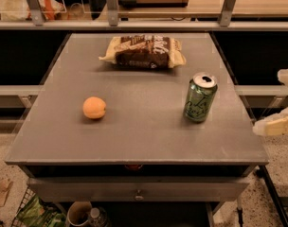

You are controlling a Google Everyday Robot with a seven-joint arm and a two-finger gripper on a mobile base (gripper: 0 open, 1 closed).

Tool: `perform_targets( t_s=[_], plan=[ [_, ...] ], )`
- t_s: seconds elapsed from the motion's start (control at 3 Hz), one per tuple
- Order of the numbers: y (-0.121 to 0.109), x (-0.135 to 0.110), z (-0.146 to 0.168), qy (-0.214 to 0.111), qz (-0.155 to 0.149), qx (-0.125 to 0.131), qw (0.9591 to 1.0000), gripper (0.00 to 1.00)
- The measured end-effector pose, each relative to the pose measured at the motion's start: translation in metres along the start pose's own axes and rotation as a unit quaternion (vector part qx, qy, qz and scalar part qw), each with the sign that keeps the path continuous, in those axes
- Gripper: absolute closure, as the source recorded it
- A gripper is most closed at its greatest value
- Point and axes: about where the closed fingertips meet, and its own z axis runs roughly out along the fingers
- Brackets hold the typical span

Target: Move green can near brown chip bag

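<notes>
The green can [200,97] stands upright on the right side of the grey table [134,141], its silver top opened. The brown chip bag [144,52] lies flat at the far middle of the table, well behind the can. My gripper [282,100] is at the right edge of the view, off the table's right side and to the right of the can. Its two cream fingers [275,125] are spread apart with nothing between them. It does not touch the can.
A small round orange fruit [94,108] sits on the left part of the table. A shelf with metal posts [111,6] runs behind the table. A drawer front [137,190] and a basket with items are below the near edge.
</notes>
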Motion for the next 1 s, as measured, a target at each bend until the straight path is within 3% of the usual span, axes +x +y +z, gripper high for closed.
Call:
perform_targets(
  t_s=[0.33,1.0],
  plan=[
    [0.001,0.003,0.013,0.003,-0.003,-0.012,0.9999,0.0],
    [0.026,0.016,0.057,0.008,-0.004,-0.055,0.9985,0.0]
  ],
)
